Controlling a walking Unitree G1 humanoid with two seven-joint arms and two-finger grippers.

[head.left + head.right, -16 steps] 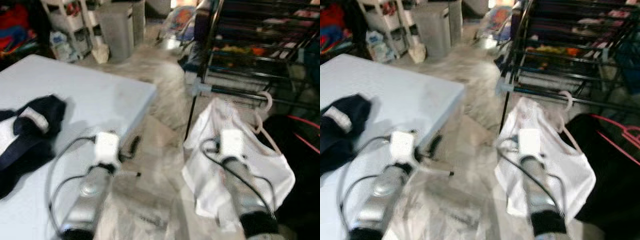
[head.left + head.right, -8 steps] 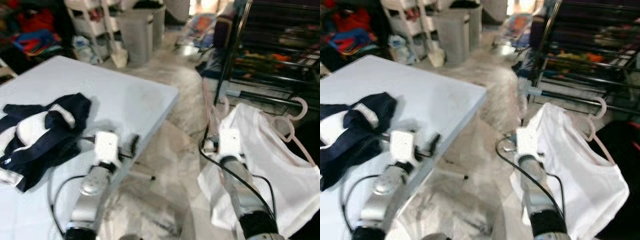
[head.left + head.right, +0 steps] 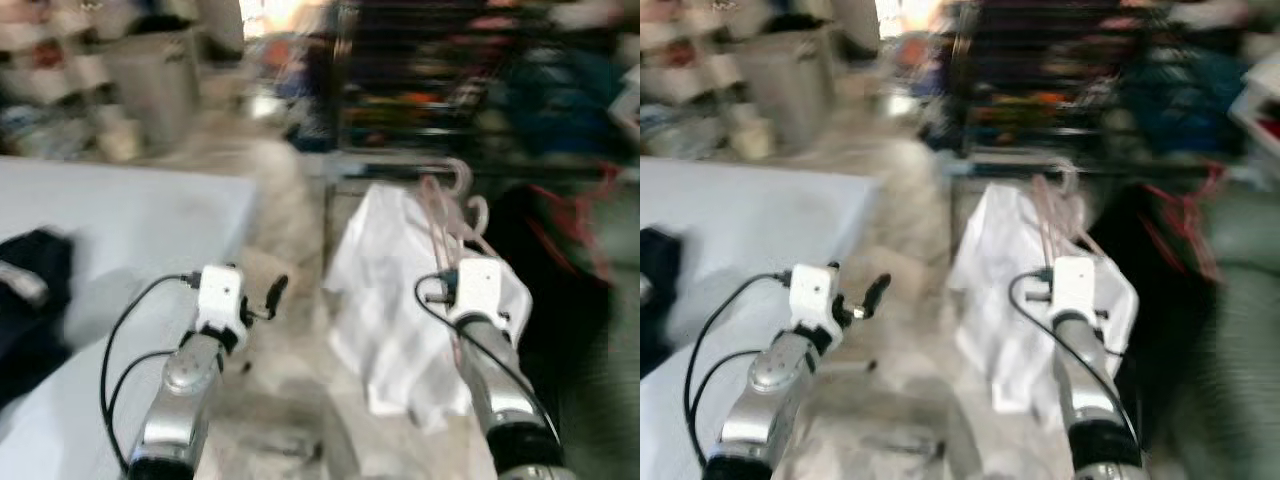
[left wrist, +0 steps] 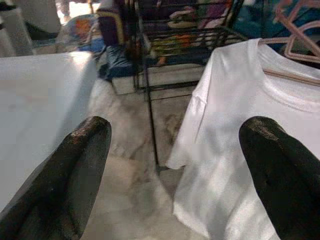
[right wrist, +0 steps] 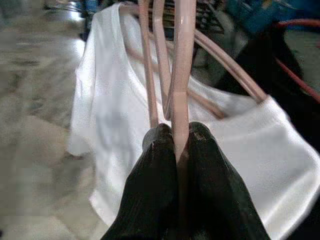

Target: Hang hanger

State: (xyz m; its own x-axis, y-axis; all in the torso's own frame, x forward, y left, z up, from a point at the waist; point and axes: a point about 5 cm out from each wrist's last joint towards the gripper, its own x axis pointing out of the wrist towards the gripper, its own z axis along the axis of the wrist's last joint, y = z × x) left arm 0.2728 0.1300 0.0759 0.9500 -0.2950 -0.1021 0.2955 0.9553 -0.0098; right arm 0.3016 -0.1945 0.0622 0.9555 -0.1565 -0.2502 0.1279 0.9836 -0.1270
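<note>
between the right end effector (image 5: 177, 142) fingers sits the pink hanger (image 5: 181, 65).

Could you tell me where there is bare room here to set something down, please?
The pale table is bare between the dark garment at its left edge and the left gripper, which is open. Crowded: the right side, where the right gripper pinches the pink hanger carrying the white shirt before the black rack.

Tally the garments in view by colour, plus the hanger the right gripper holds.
White T-shirt, on the hanger: 1
Dark navy garment, on the table: 1
Black garment on a red hanger, by the rack: 1
Pink hanger, pinched in the right gripper: 1
Total: 4
</note>
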